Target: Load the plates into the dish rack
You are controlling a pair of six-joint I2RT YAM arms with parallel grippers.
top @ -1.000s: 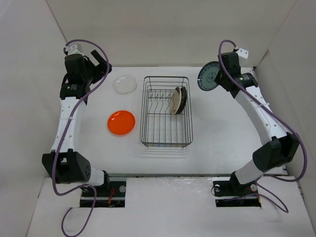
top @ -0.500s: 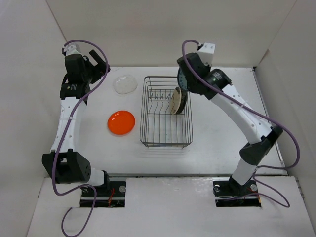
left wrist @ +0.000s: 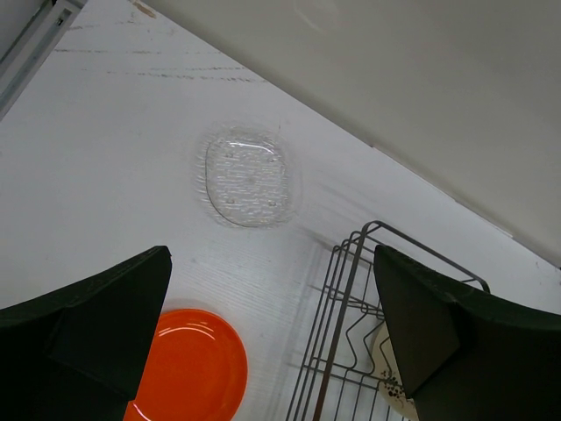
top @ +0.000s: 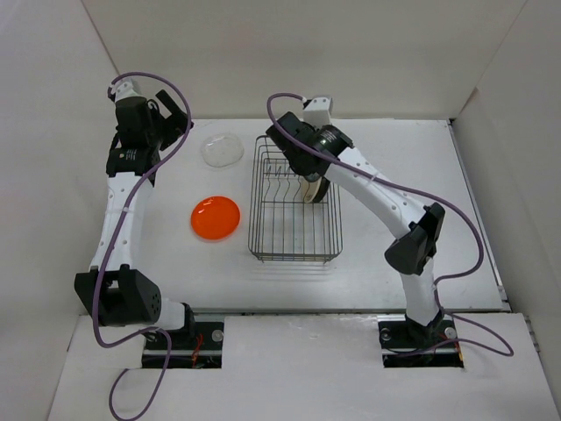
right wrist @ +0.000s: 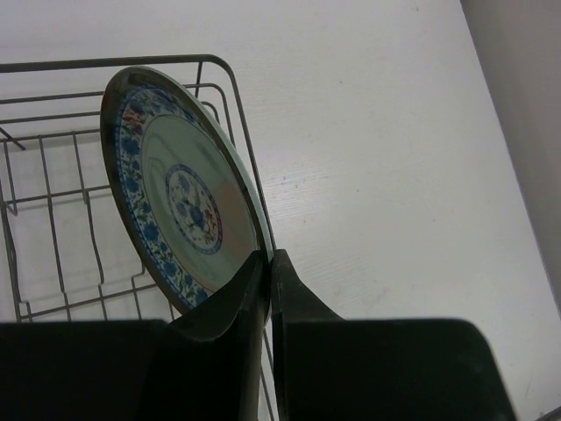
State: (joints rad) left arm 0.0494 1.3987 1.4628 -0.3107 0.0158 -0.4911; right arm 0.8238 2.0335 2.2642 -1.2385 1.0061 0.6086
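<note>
Plate (right wrist: 180, 189), teal-blue patterned, stands on edge, pinched at its upper rim by your right gripper (right wrist: 269, 263) over the dish rack's (top: 295, 258) far end, prongs (top: 279, 172) lying inboard; left gripper (left wrist: 272, 303) hangs wide open, empty.

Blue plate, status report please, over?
Right pincer shut on blue plate, above dish rack. Left pincer open, empty. Orange plate, clear plate on table. Nothing visibly blocking.

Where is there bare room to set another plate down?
Bare table lies right of the dish rack and along its near side. Left holds the orange plate and clear plate. The rack's far end is crowded: standing plates, right gripper holding a patterned plate.
</note>
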